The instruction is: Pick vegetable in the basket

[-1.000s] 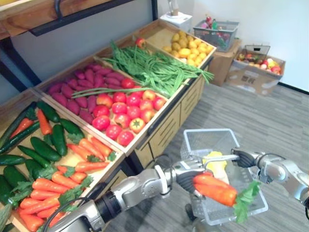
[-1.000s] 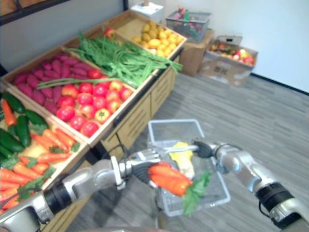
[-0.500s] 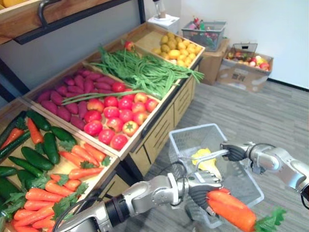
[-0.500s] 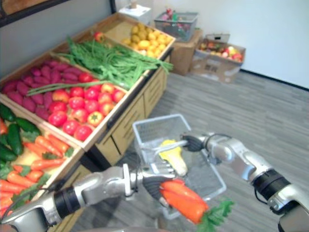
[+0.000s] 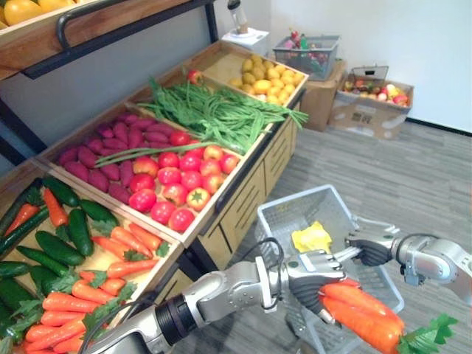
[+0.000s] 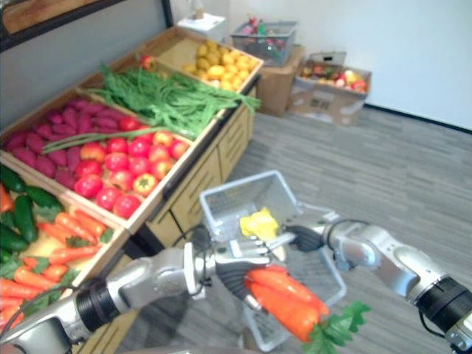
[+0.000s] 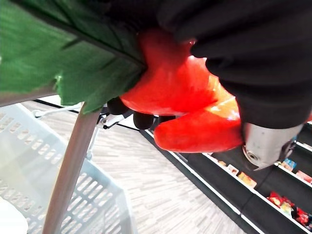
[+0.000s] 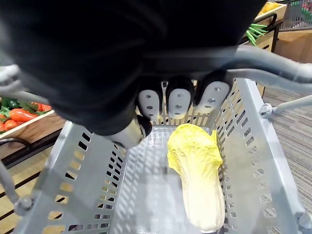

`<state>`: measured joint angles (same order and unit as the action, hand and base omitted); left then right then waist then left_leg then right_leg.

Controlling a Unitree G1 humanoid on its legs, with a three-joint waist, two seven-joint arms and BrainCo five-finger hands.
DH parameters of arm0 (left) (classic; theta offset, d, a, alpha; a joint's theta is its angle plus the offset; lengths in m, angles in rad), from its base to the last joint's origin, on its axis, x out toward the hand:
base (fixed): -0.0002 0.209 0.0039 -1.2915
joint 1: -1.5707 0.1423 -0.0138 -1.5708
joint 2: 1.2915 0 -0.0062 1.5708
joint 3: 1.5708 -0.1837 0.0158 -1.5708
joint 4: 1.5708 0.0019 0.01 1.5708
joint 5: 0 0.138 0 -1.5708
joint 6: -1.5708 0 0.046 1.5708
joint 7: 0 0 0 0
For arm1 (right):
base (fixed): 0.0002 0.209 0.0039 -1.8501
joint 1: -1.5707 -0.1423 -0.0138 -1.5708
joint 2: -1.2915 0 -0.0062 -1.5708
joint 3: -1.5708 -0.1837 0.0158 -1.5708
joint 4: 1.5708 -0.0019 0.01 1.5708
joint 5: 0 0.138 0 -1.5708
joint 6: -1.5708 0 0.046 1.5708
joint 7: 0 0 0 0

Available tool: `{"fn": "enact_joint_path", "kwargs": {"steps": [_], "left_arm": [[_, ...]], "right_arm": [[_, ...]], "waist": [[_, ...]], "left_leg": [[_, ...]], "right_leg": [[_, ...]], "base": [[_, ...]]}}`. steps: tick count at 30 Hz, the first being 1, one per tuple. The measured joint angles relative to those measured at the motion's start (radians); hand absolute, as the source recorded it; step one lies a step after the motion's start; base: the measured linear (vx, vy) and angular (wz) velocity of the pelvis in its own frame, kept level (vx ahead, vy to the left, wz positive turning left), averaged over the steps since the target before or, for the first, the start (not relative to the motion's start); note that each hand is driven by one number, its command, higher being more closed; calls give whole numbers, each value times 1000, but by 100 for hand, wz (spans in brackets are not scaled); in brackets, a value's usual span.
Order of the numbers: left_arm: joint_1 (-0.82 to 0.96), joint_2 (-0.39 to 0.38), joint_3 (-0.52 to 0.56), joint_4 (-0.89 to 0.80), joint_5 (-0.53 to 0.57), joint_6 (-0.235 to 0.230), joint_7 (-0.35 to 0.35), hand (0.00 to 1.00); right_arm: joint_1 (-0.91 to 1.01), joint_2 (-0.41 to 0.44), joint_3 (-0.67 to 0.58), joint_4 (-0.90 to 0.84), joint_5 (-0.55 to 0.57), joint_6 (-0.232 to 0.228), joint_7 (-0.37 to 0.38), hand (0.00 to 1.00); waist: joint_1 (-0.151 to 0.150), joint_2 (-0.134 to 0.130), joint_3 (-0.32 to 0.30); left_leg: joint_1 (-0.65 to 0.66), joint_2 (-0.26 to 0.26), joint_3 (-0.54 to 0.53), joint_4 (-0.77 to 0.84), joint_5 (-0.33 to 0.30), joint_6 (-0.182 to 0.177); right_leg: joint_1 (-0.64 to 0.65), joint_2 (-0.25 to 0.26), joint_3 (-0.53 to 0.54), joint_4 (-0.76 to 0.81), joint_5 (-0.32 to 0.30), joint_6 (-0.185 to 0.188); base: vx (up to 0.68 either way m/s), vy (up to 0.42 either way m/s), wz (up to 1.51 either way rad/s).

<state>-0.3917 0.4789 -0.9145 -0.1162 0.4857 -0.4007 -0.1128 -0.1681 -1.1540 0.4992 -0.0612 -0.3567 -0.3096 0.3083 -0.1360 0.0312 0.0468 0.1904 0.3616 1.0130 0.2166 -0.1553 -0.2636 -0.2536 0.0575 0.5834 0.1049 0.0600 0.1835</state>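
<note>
Carrots: you have two carrots (image 5: 361,316) held together in the left hand, at the basket's near end.
Axis: they lie slantwise, long axis running from the hand out past the basket's near corner; the green leaves (image 5: 426,335) point away from the hand and away from the stand.
Left hand (image 5: 313,271): fingers clamped round the carrots.
Basket (image 8: 253,126): grey mesh, with a yellow cabbage (image 8: 197,175) lying lengthwise on its floor.
Right hand (image 5: 371,251): at the basket's right side, fingers curled round the handle (image 8: 273,61).
Stand (image 5: 243,181): wooden, just left of the basket, with your tomatoes, beans and more carrots.
</note>
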Motion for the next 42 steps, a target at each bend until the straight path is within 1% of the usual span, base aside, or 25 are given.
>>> {"fn": "enact_joint_path", "kwargs": {"steps": [1,2,3,4,5,6,9,11,12,14,15,17,21,23,26,28,34,38,42], "left_arm": [[1,0,2,-1,0,-3,2,100],[3,0,7,-8,0,-5,4,100],[4,0,11,-9,0,-6,5,100],[5,-2,18,-9,0,-10,8,100],[5,-3,21,-9,1,-10,10,100],[5,-5,24,-7,4,-10,13,100],[14,-6,48,1,13,-10,24,100],[19,-6,121,33,42,15,43,100],[19,-5,178,70,48,44,61,100],[18,-2,235,103,52,78,75,100],[18,0,244,108,57,84,79,100],[18,-1,252,114,84,86,99,100],[18,-27,259,114,85,92,111,100],[18,-48,283,124,82,102,121,100],[18,-58,321,131,75,107,146,100],[18,-63,341,131,75,107,151,100],[16,-86,341,151,83,107,151,100],[-4,-94,328,228,117,108,149,100],[-17,-106,316,296,159,121,150,100]], "right_arm": [[13,0,-15,-7,-10,-3,-7,100],[37,0,-43,-17,-40,-13,-41,100],[46,0,-56,-21,-48,-18,-47,100],[56,0,-72,-27,-78,-23,-73,100],[60,0,-79,-30,-85,-23,-81,100],[73,0,-99,-39,-114,-24,-93,100],[77,0,-108,-41,-155,-24,-125,100],[93,-7,-110,-41,-191,-32,-122,100],[102,-8,-110,-41,-204,-44,-116,100],[112,-8,-110,-41,-217,-62,-112,100],[114,-8,-110,-41,-219,-67,-109,100],[114,-8,-108,-50,-221,-81,-101,100],[114,-7,-109,-51,-221,-82,-94,100],[116,-6,-109,-51,-221,-82,-82,100],[123,-6,-109,-53,-221,-82,-82,100],[125,-6,-109,-53,-221,-82,-82,100],[125,-5,-110,-53,-222,-82,-81,100],[125,-5,-110,-62,-222,-82,-78,100],[121,-5,-110,-95,-223,-82,-78,100]], "waist": [[0,0,0],[0,1,1],[0,2,1],[-1,3,1],[-1,4,1],[0,5,2],[-3,8,1],[-3,7,1],[-3,8,2],[-3,8,2],[-3,9,2],[-1,9,2],[-6,9,2],[-6,9,2],[-6,9,2],[-6,8,2],[-6,8,2],[-7,8,2],[-20,7,1]], "left_leg": [[1,0,1,0,0,0],[4,0,6,1,-2,0],[5,0,9,2,-3,0],[6,1,16,9,-7,0],[5,1,18,14,-10,-1],[6,2,20,19,-15,-1],[6,3,25,33,-24,0],[7,1,26,33,-24,0],[7,1,27,34,-24,0],[8,1,30,34,-24,0],[8,1,32,34,-24,0],[9,0,43,34,-24,0],[10,1,44,33,-24,0],[12,0,44,33,-24,0],[13,0,43,33,-24,0],[13,0,43,33,-24,0],[13,0,42,33,-24,0],[13,1,42,33,-24,0],[13,1,44,33,-25,-1]], "right_leg": [[0,0,1,0,0,0],[0,2,5,0,0,0],[0,2,6,0,0,1],[-2,4,13,0,1,2],[-3,5,16,0,2,3],[-3,6,21,-1,3,5],[-3,8,28,-1,4,7],[-3,10,29,-1,5,7],[-3,11,30,-1,6,6],[-4,13,32,-3,8,6],[-4,13,33,-5,10,6],[-4,8,44,-19,20,7],[-3,8,45,-19,21,8],[-1,7,46,-19,21,8],[0,5,47,-19,22,9],[0,4,47,-19,22,10],[0,4,45,-19,22,10],[0,4,45,-21,22,10],[0,7,46,-23,23,10]], "base": [[-17,46,-7],[-12,32,-6],[-22,56,-12],[-17,42,-11],[-23,51,-15],[-17,35,-9],[-22,49,-8],[-25,44,-2],[-25,35,-2],[-23,33,-4],[-18,34,-6],[-18,45,-11],[-16,37,-3],[-30,34,0],[-38,33,0],[-32,31,1],[-17,26,0],[-9,20,0],[-16,38,-2]]}}
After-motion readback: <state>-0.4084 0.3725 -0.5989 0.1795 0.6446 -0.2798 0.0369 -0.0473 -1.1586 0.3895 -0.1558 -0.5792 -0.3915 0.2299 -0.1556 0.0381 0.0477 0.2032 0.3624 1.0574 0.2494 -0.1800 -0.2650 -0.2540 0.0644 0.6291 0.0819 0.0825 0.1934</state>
